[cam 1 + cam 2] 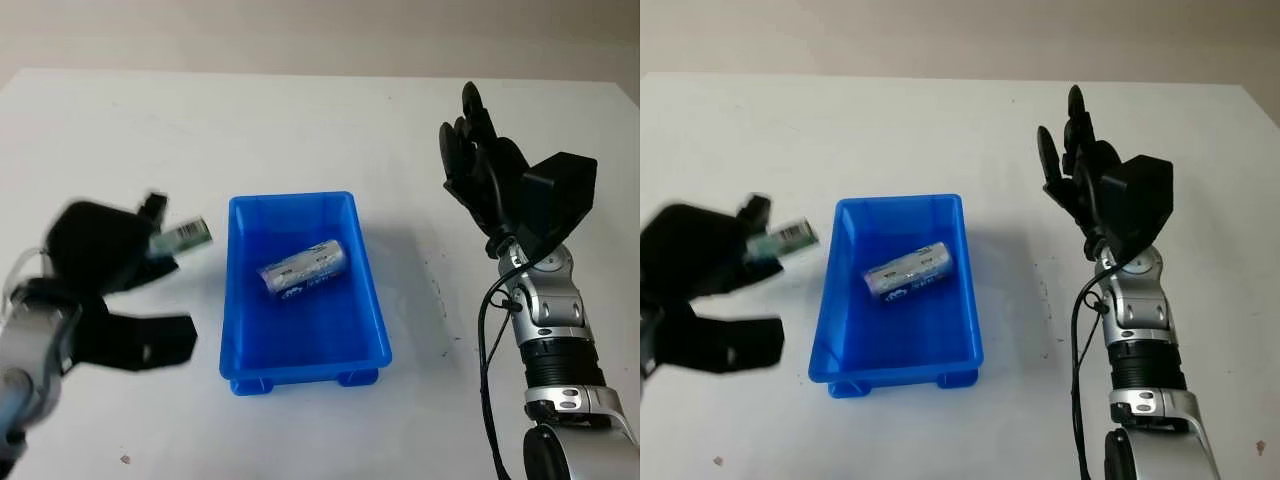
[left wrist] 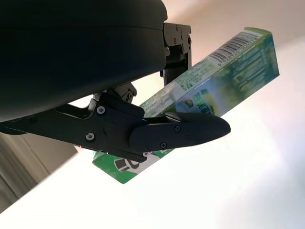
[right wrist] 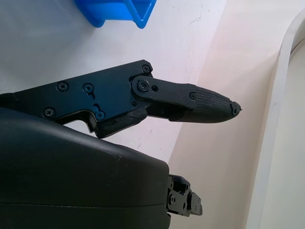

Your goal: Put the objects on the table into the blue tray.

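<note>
A blue tray [image 1: 375,300] stands mid-table with a silver-and-blue cylindrical packet [image 1: 303,268] lying inside it. To the tray's left, above the table, my left hand [image 1: 150,240] is shut on a green box with a barcode end [image 1: 185,237]. In the left wrist view the fingers [image 2: 190,131] clamp across the green box [image 2: 224,71]. My right hand [image 1: 480,150] is open, raised to the right of the tray, holding nothing. One corner of the blue tray [image 3: 119,12] appears in the right wrist view.
The white table [image 1: 300,130] stretches behind and around the tray. A black cable [image 1: 487,340] runs along my right forearm. A few small dark specks [image 1: 436,290] mark the table to the right of the tray.
</note>
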### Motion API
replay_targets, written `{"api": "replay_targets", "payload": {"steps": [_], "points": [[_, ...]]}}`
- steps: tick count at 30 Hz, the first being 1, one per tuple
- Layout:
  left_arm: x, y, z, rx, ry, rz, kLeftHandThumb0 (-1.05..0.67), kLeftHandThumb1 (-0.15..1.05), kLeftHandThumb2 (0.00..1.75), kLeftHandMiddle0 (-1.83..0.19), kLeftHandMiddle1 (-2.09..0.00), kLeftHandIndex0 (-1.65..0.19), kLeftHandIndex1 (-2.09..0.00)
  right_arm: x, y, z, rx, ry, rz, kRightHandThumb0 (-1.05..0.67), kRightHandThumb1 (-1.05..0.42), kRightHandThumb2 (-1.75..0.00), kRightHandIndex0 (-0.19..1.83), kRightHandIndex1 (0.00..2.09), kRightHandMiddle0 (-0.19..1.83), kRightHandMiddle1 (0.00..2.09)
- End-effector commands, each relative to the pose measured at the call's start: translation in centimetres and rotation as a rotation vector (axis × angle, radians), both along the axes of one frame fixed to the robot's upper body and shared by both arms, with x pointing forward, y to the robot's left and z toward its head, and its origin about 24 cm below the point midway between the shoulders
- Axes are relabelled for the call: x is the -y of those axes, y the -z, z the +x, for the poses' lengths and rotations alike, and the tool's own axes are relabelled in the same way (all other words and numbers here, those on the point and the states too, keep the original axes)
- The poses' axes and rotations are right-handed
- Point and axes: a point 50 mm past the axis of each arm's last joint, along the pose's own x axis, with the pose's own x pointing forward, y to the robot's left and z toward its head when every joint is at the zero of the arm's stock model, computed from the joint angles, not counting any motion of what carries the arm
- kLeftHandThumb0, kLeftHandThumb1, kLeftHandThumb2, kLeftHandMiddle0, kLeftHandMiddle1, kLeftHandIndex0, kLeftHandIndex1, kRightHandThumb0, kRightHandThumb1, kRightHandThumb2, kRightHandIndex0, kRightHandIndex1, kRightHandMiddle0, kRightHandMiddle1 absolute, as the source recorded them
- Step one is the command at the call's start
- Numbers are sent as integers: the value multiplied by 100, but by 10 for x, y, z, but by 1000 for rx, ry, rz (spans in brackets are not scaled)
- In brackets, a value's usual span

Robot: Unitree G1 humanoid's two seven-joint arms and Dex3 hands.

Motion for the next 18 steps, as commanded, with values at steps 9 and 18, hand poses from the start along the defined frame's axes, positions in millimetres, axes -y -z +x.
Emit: {"api": "replay_targets", "payload": {"steps": [9,18], "points": [[13,-86,-7,382,85,-39,-56,105,27,-95,-209,-33,-209,4,-2,-2,19,5,-1,-69,-105,-55,-19,0,-19,0],[81,-110,-24,341,621,-392,-48,105,18,-100,-209,-48,-207,3,-3,-1,20,-9,-9,-69,-105,-56,-19,0,-19,0]]}}
